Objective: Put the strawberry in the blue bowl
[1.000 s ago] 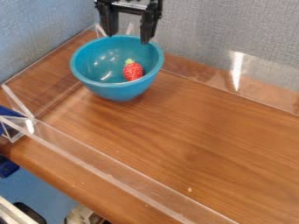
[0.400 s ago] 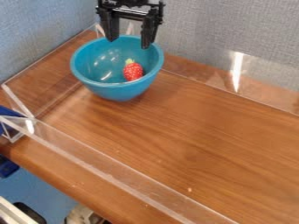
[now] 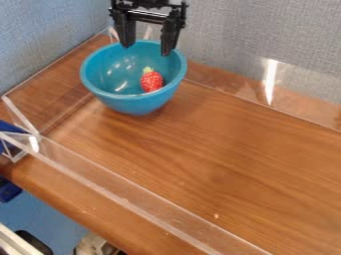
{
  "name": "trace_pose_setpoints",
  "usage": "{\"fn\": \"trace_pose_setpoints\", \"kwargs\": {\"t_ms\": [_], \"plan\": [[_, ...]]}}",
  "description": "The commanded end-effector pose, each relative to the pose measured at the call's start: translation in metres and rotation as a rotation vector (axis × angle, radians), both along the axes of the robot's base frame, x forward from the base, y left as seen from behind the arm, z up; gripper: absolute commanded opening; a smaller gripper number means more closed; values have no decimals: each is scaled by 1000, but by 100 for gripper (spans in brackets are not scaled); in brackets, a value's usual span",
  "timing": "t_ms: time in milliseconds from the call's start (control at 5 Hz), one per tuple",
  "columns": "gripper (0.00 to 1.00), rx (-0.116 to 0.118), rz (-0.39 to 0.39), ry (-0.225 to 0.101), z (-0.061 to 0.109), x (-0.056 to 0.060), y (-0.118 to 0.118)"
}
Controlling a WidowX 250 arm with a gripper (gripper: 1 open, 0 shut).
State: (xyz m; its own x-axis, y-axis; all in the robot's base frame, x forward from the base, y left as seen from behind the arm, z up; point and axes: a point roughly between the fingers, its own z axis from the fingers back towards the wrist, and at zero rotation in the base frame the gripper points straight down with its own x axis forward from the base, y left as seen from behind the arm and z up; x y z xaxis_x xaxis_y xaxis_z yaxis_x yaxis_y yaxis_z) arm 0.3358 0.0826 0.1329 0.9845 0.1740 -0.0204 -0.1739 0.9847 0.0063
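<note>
The tool has lowered slightly since the earliest frame; strawberry and bowl sit as they did. Black tool hangs pointing down over the bowl's far rim, its two fingers spread apart and empty. Below it the strawberry lies inside the bowl, right of centre. That bowl stands at the wooden worktop's far left.
</note>
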Motion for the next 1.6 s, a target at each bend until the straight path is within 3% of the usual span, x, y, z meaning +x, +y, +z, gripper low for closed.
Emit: {"fn": "trace_pose_setpoints", "kwargs": {"t_ms": [0,1400], "plan": [[100,13,-13,-45,16,3,-4],[100,-2,-14,-22,7,3,-13]]}}
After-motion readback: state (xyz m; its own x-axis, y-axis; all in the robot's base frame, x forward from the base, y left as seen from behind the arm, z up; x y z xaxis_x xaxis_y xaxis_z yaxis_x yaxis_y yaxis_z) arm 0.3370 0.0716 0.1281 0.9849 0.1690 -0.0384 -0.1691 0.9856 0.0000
